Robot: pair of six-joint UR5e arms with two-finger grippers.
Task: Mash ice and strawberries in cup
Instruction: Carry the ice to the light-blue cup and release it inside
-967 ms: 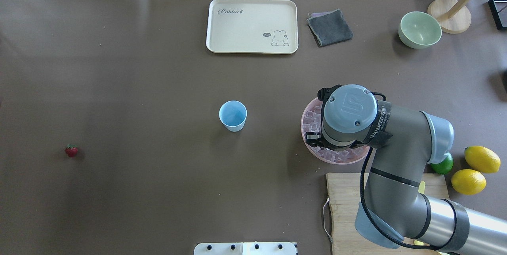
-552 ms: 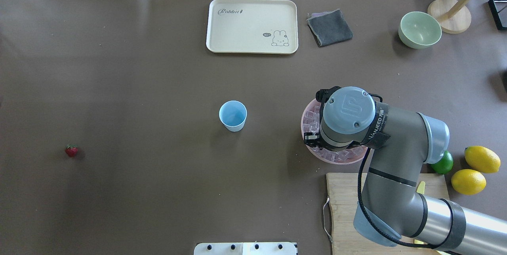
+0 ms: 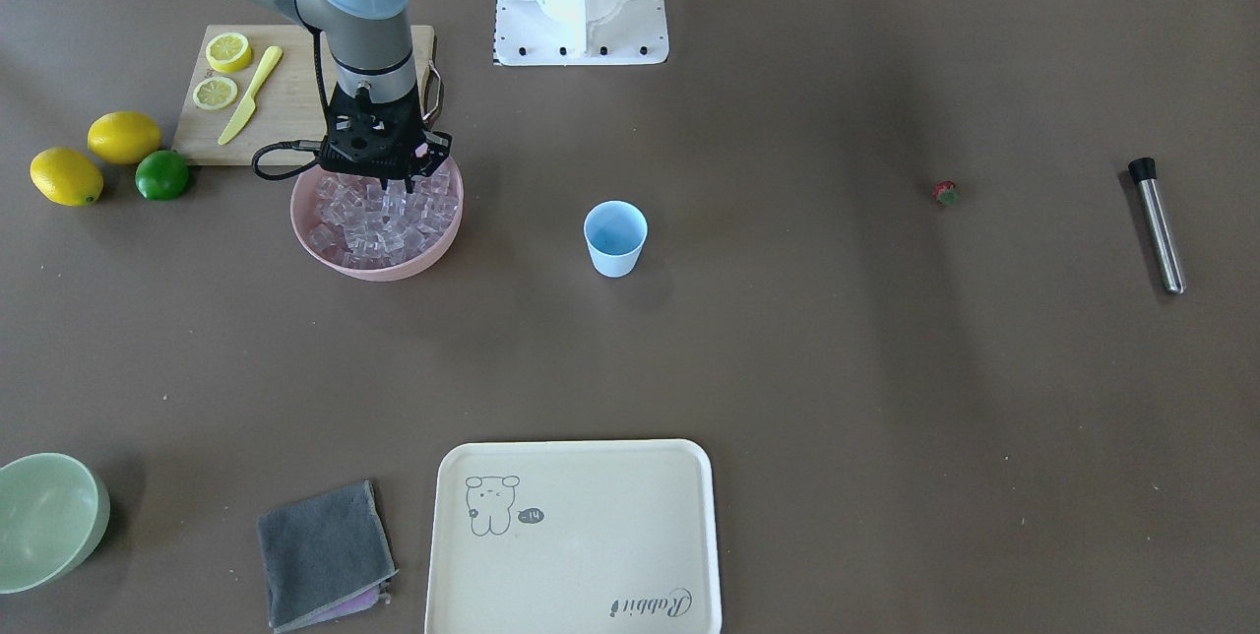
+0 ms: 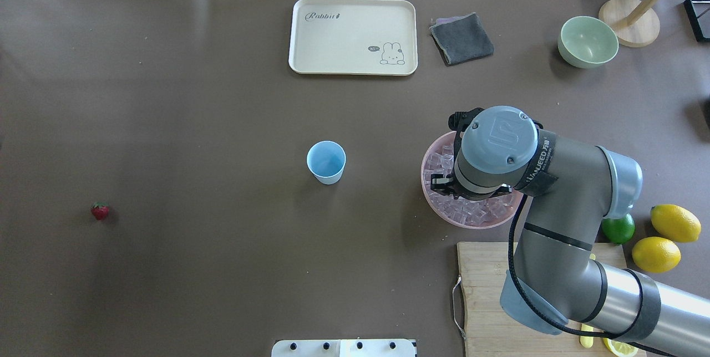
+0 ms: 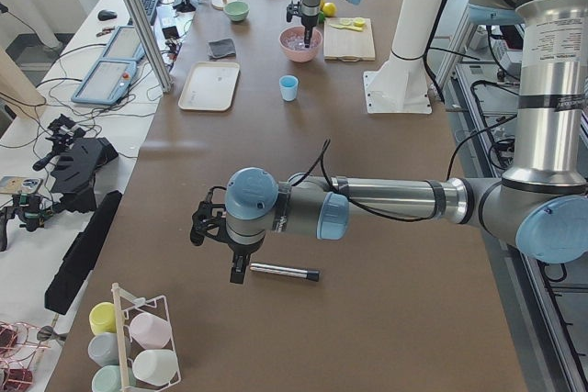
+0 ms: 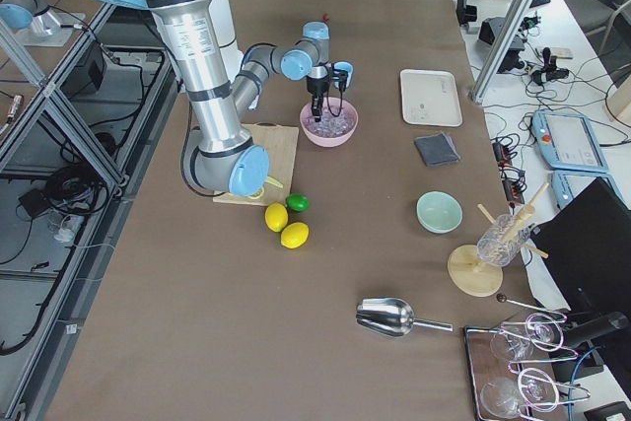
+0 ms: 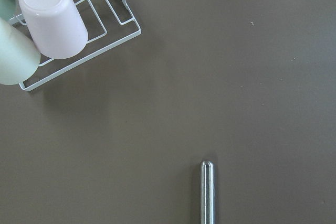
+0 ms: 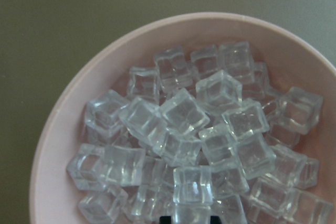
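The ice (image 3: 379,221) is a heap of clear cubes in a pink bowl (image 3: 374,270), also seen in the overhead view (image 4: 471,210). My right gripper (image 3: 399,186) points straight down into the heap. In the right wrist view (image 8: 189,219) its tips stand narrow at the bottom edge with an ice cube between them. The light blue cup (image 4: 326,162) stands upright and empty at mid-table. The strawberry (image 4: 100,211) lies alone far to the left. My left gripper (image 5: 237,273) hovers by a metal muddler (image 5: 285,272); I cannot tell whether it is open or shut.
A cream tray (image 4: 353,35), grey cloth (image 4: 461,39) and pale green bowl (image 4: 588,41) sit at the far side. Two lemons (image 4: 665,238), a lime (image 4: 620,228) and a cutting board (image 3: 295,93) lie near the right arm. A cup rack (image 7: 63,30) is beside the muddler (image 7: 208,192).
My right wrist has shifted a little toward the far side and to the right over the pink bowl. The cup and strawberry have not moved.
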